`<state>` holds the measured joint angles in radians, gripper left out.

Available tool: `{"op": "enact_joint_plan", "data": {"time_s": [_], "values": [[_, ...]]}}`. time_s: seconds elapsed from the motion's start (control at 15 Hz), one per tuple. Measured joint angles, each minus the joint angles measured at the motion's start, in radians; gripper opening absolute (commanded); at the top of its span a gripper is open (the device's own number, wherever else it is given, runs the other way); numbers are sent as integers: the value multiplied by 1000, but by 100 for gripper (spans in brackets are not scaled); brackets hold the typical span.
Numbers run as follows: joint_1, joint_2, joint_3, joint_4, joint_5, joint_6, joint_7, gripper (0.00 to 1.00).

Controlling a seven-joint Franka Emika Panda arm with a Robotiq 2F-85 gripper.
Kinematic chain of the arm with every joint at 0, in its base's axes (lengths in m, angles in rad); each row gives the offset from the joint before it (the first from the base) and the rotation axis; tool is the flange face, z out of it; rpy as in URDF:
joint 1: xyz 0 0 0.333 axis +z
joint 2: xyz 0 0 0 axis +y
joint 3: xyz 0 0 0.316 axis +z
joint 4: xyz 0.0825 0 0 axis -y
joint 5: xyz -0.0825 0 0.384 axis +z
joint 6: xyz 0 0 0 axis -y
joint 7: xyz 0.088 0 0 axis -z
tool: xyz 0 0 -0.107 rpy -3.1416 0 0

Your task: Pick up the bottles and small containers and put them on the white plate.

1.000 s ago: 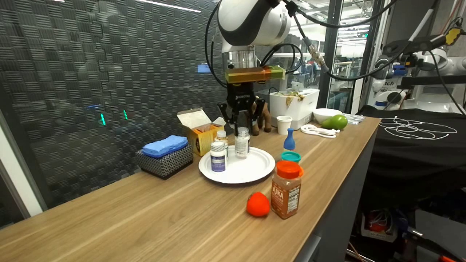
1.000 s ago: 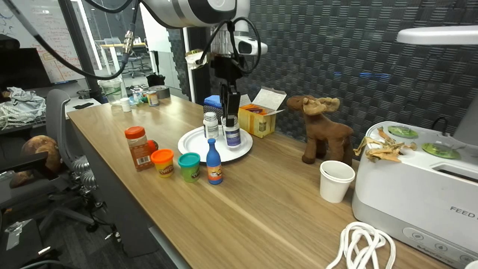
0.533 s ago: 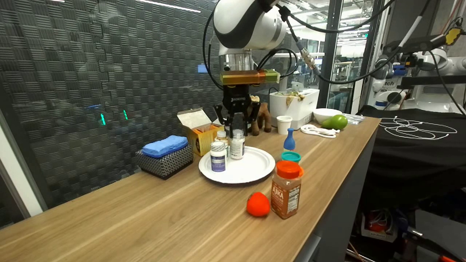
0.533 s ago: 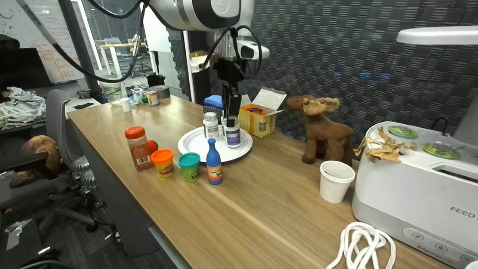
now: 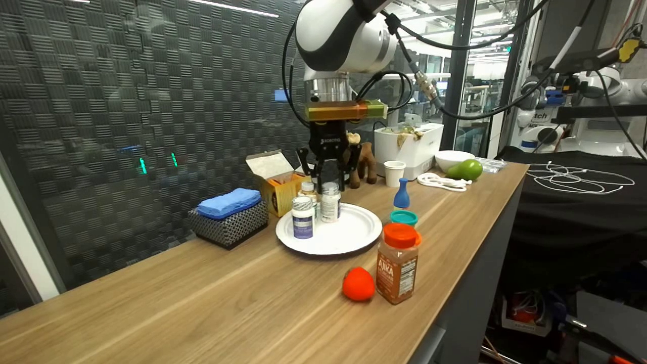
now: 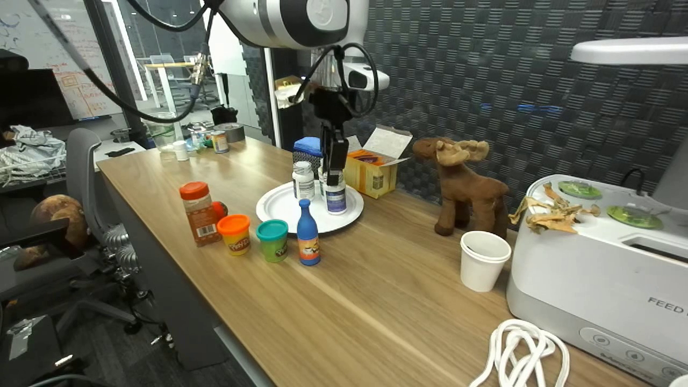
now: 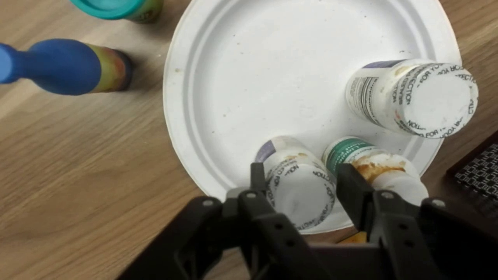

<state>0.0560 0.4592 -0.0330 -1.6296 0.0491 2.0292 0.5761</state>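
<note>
In an exterior view, 2 white cyl. bottles (image 6: 304, 184) on rnd white plate (image 6: 275, 205); 3rd bottle (image 6: 336, 202) in black claw (image 5: 330, 186), on/over it unclear. L of it, red-lidded clear jar (image 6: 201, 217), orange-lidded yellow tub (image 6: 236, 240); front, teal-lidded green tub (image 6: 273, 245), blue bottle (image 6: 308, 234).

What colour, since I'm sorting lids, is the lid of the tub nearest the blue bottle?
The lid is teal, showing best in an exterior view.
</note>
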Motion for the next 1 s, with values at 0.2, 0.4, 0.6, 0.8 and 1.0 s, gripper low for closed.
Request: {"op": "enact_joint_plan", "data": {"time_s": [0.2,0.4,0.6,0.8,1.0], "values": [[0,-4,0,6,-1,0,0,100],[4,-25,-3,6,-10,1,4,100],[14,-66,-5,0,-43,-1,16,100],[28,-129,-7,-28,-89,-22,40,100],[39,-208,2,-89,-91,-68,38,100]]}}
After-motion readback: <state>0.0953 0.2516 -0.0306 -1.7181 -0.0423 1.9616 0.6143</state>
